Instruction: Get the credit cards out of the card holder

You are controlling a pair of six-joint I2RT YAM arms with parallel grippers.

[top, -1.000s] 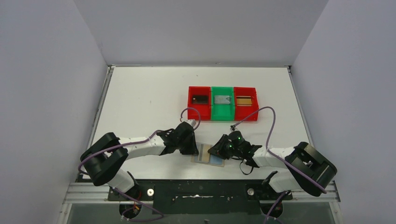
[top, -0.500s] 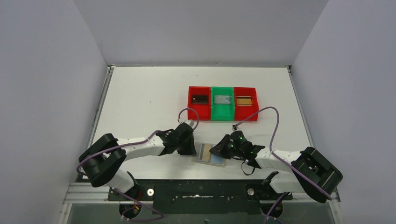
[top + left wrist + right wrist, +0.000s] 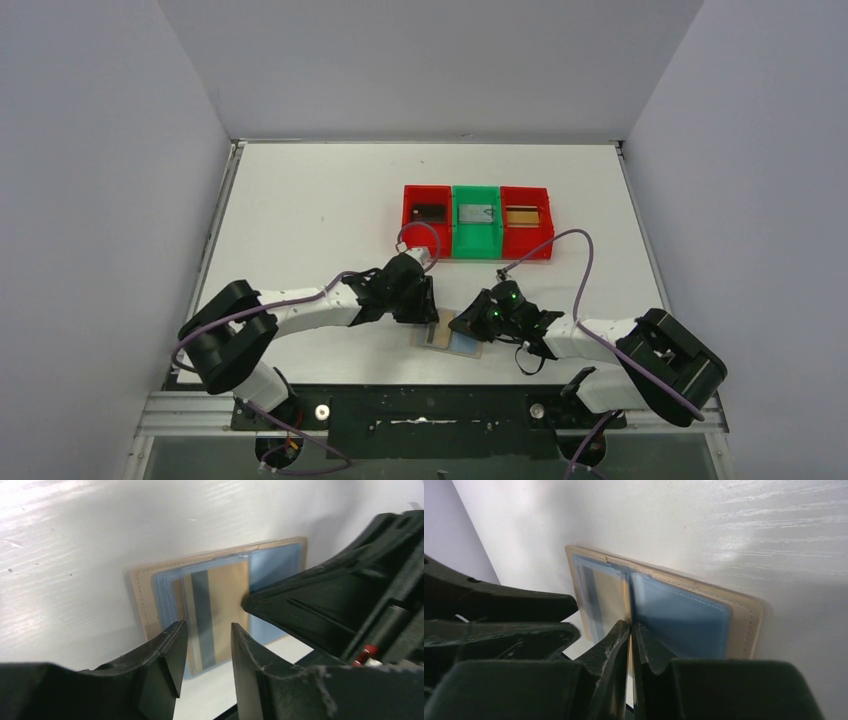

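Clearly the extraction step is in hand, with three cards already out in the bins. The holder point(image 3: 452, 338) lies open and flat on the table point(image 3: 300, 200), directly under both sets of jaws, its pale blue panels facing up. A tan card point(image 3: 222, 597) with a dark stripe sits in the panel on the left gripper's side, and it looks part-way out of its pocket.

The left gripper point(image 3: 207, 628) hovers just above that card with its jaws spread. Nothing is between them, and the stripe shows through the gap. The right gripper point(image 3: 630, 626) has its jaws pressed together, tips down at the centre fold, right against the card's point(image 3: 608, 599) inner edge. Whether they nip something thin there or only pin the holder point(image 3: 744, 617) down, I cannot tell. From the left wrist, its dark tip point(image 3: 246, 602) touches the card's far edge. I cannot tell if other cards sit behind this one.

Next, I judge, the left jaws need to drop onto the card's free edge, close on it alone and draw it out flat, away from the fold. The right jaws should keep the holder from sliding along. The main risk is catching the pocket lip along with the card, which would drag the whole holder.
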